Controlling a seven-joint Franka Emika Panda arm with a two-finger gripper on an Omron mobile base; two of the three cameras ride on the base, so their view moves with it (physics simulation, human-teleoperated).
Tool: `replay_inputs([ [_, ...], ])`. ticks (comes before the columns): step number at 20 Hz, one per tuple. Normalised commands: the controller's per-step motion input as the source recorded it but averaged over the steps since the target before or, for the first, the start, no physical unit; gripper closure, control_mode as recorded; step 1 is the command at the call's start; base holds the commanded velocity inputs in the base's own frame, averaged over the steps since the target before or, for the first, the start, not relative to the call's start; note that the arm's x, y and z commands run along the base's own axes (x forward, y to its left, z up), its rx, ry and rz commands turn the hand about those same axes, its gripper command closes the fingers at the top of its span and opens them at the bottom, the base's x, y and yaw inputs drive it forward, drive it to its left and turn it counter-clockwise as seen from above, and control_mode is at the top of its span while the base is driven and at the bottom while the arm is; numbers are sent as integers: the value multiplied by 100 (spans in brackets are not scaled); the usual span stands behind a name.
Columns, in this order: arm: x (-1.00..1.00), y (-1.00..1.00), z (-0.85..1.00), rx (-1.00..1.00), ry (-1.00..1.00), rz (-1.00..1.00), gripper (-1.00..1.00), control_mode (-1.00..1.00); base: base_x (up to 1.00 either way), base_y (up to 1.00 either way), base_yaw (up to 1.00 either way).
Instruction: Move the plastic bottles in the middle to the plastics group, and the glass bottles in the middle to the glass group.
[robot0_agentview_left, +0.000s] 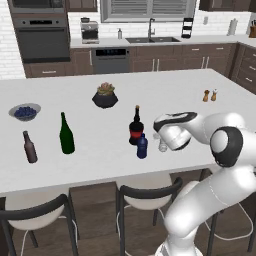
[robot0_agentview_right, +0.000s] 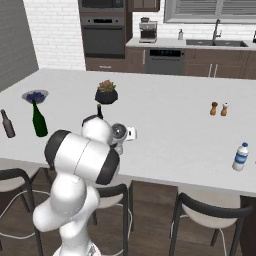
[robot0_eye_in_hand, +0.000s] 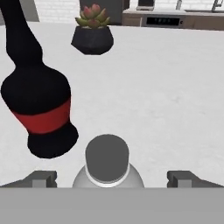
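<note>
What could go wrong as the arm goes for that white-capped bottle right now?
1. The red-labelled glass bottle stands close beside the white-capped bottle; the open fingers straddling that cap might knock it over while closing.
2. The dark blue bottle stands near too, so a sideways carry could clip it.
3. A grip on the cap alone may slip.

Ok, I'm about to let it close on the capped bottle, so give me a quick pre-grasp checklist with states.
1. Gripper open: ok, both tips stand wide apart.
2. White-capped bottle centred between the tips: ok.
3. Tips low enough around its body: cannot tell.
4. Red-labelled bottle outside the jaws: ok, it stands off to one side.
5. Dark blue bottle clear of the hand: cannot tell, it stands close by.
6. Plastics group bottle standing upright at the counter's far end: ok.
</note>
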Motion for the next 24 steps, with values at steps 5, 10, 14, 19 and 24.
replay_inputs([
  [5,0,1,0,0,0,0,-100,-100,0,0,0],
  [10,0,0,0,0,0,0,100,-100,0,0,0],
  [14,0,0,0,0,0,0,100,-100,0,0,0],
  [19,0,0,0,0,0,0,100,-100,0,0,0],
  [24,-4,0,0,0,0,0,100,-100,0,0,0],
])
